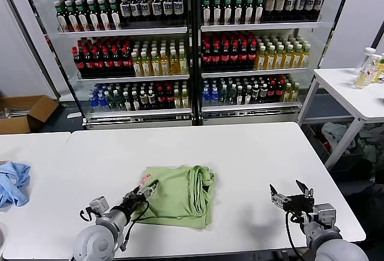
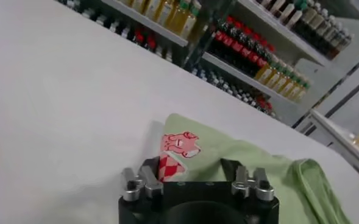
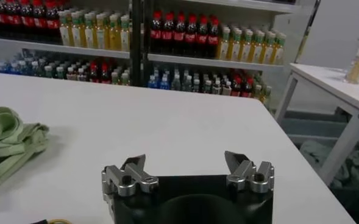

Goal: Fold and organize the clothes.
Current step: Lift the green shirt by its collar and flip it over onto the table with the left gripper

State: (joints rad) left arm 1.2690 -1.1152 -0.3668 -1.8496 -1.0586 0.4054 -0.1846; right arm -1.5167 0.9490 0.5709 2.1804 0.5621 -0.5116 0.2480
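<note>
Left tool point(image 1: 146, 189) sits at the near-left edge of the green polo shirt point(image 1: 180, 195), jaws partly apart and straddling the fabric where the red-and-white checkered print point(image 2: 172, 165) shows; in the left wrist view one finger point(image 2: 150, 173) overlaps the print, the other rests over plain green cloth, touching or just above it, a firm clamp not evident. Right tool point(image 1: 291, 196) hovers over bare bench point(image 1: 252, 153) well to the right of the shirt, jaws wide apart, holding nothing; right wrist view shows both fingers point(image 3: 135, 170) clear of the surface with only the shirt's bunched edge point(image 3: 8, 143) off to one side. Shirt lies roughly folded into a rectangle near the bench's front centre, thicker rolled folds along its right side. Bench is white and matte, with a seam to a second white bench section on the left, where a light blue garment point(image 1: 12, 183) lies crumpled at the edge. Behind the bench, a glass-fronted drinks cooler point(image 1: 192, 45) with rows of bottles, red, yellow, dark and blue caps. Cardboard box point(image 1: 24, 112) on the floor at far left. Another white table point(image 1: 354, 93) at right rear carrying a few bottles point(image 1: 369, 66), a pile of cloth on the floor under it.
</note>
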